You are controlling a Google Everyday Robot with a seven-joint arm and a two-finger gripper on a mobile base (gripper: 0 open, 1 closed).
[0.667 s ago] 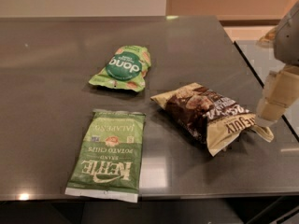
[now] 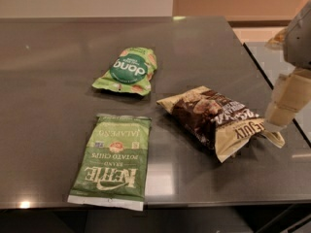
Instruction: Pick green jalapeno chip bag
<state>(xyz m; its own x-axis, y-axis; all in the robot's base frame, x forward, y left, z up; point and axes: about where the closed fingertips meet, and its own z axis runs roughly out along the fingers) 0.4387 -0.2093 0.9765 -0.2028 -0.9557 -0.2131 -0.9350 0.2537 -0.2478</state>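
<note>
At the near left of the dark table, the green jalapeno chip bag lay flat, its printing upside down to the camera and its white bottom seam close to the near edge. Nothing rested on it or touched it. Farther back and slightly to the right sat a smaller green pouch, crumpled and well apart from the chip bag. To the right lay a brown and cream snack bag, puffed up and angled from the table's middle toward the right edge. The gripper hung at the far right of the scene, just beside the right end of that brown bag, which lay between it and the chip bag. The gripper was released, but whether it had contact with the brown bag was unclear.
</note>
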